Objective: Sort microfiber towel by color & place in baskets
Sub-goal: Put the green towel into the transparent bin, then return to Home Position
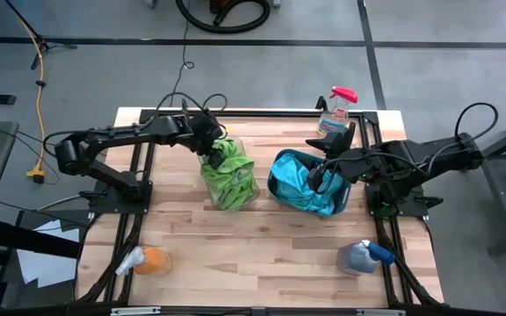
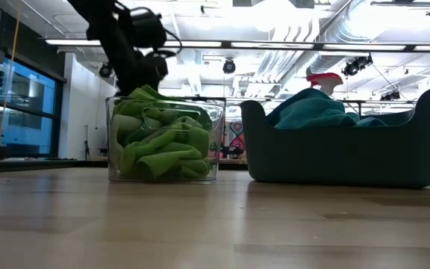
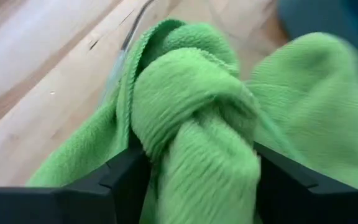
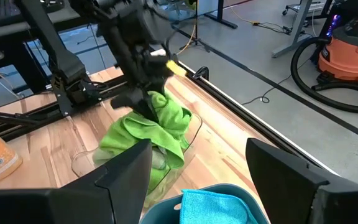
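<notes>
The left arm reaches in from the left toward the far middle, its left gripper (image 1: pixel 211 149) angled down, fingers (image 3: pixel 126 177) opening on green cloth. The right arm extends from the right, right gripper (image 1: pixel 321 178) lowered, fingers (image 4: pixel 126 165) spread apart.

Bright ceiling lights (image 2: pixel 275 15) glare in the low view; left wrist view blurred.

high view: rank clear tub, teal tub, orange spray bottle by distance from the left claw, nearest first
1. Clear tub: directly under the left claw, which releases a green towel over it.
2. Teal tub: beside the clear tub, toward the right arm.
3. Orange spray bottle: standing at the table's near corner on the left arm's side, farthest.
</notes>
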`<control>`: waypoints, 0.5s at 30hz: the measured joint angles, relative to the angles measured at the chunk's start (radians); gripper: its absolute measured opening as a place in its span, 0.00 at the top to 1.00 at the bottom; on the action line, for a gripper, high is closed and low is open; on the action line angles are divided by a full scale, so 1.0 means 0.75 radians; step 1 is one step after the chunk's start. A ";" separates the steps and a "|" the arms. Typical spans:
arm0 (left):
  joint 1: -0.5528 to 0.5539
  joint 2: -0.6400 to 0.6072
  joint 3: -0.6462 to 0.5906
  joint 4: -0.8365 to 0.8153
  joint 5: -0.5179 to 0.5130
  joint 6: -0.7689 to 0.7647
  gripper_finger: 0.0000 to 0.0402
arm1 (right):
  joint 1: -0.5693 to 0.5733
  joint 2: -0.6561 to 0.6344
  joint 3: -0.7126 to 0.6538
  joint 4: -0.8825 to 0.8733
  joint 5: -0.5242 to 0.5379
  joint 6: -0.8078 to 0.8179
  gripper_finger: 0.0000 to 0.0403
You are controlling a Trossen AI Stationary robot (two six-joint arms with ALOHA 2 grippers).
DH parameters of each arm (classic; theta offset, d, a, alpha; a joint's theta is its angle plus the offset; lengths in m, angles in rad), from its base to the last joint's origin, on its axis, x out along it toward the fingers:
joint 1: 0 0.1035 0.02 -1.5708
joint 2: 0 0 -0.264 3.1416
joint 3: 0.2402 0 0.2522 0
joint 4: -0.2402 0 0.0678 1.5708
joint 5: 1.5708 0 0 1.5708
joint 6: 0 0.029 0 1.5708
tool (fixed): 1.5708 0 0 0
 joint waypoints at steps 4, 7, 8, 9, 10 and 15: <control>0.000 -0.085 0.050 -0.060 0.044 0.001 0.39 | 0.000 0.000 0.000 0.000 0.000 -0.006 0.36; -0.003 -0.150 0.089 -0.086 0.080 -0.020 0.39 | 0.000 0.000 0.000 0.000 0.000 -0.011 0.36; -0.007 -0.173 0.099 -0.086 0.082 -0.029 0.39 | 0.000 0.000 0.000 0.000 0.000 -0.015 0.36; -0.016 -0.193 0.111 -0.087 0.082 -0.041 0.39 | 0.000 0.000 0.000 0.001 0.000 -0.026 0.36; -0.024 -0.212 0.123 -0.086 0.082 -0.047 0.39 | 0.000 0.000 0.000 0.005 0.000 -0.034 0.36; -0.082 -0.285 0.200 -0.085 0.083 -0.055 0.38 | 0.000 0.000 -0.001 0.011 0.000 -0.035 0.36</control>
